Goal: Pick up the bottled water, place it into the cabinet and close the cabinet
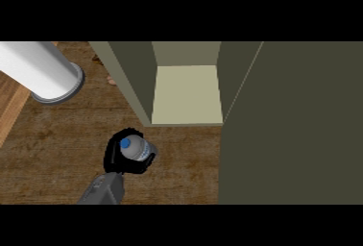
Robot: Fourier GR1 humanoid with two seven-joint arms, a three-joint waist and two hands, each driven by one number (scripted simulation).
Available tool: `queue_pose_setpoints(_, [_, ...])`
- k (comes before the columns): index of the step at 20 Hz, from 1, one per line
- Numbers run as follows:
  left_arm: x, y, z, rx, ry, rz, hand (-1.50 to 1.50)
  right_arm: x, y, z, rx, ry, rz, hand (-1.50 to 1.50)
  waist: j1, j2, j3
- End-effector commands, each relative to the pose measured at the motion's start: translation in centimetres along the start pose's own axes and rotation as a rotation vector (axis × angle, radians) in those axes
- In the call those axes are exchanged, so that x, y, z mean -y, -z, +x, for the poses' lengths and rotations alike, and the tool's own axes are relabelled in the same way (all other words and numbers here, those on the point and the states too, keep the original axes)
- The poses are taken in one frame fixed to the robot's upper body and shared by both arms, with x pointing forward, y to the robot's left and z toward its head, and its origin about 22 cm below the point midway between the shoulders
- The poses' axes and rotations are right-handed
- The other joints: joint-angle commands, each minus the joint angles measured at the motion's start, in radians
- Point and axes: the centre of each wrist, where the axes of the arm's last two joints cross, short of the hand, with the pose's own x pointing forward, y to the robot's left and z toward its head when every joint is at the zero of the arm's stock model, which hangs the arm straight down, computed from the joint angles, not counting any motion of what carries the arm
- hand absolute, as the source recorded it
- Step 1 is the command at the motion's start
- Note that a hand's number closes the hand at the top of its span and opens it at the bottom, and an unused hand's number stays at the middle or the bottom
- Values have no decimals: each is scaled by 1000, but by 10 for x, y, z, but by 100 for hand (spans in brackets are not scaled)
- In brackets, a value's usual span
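My hand (pixel 119 156) curled round the bottled water (pixel 137 148), leaving its body in view along with the blue cap. The open cabinet door (pixel 291 125) ran off the right edge, and the white cylinder (pixel 39 72) was cut off at the left.

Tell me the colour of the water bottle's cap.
Blue, seen from above in the head view: the cap tops the bottle.

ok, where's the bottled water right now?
In the head view the bottled water sits lower left of centre, held in the left hand above the wooden counter, just in front of the open cabinet.
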Motion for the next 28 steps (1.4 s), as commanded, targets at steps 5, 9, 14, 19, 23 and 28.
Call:
queue_pose_setpoints(5, [63, 28, 26, 23, 59, -52, 150, 3, 2, 20, 43, 14, -15, -150, 4, 0, 0])
queue_pose_setpoints(9, [109, 50, 45, 67, 150, -73, 150, 5, 4, 15, 47, 25, -12, -150, -6, 3, 0])
queue_pose_setpoints(14, [151, 82, 75, 54, 166, -68, 150, 7, 6, 16, 49, 7, -32, -150, -10, 8, -1])
queue_pose_setpoints(19, [177, 95, 80, 56, 309, -47, 150, 7, 2, 13, 66, 8, -15, -150, -22, 9, -1])
queue_pose_setpoints(23, [186, 130, 98, 28, 341, -7, 150, 14, 2, 19, 54, 19, -19, -150, -25, 13, -1])
queue_pose_setpoints(28, [181, 148, 97, -7, 334, 57, 150, 25, 4, 8, 78, -3, -14, -150, -38, 19, -1])
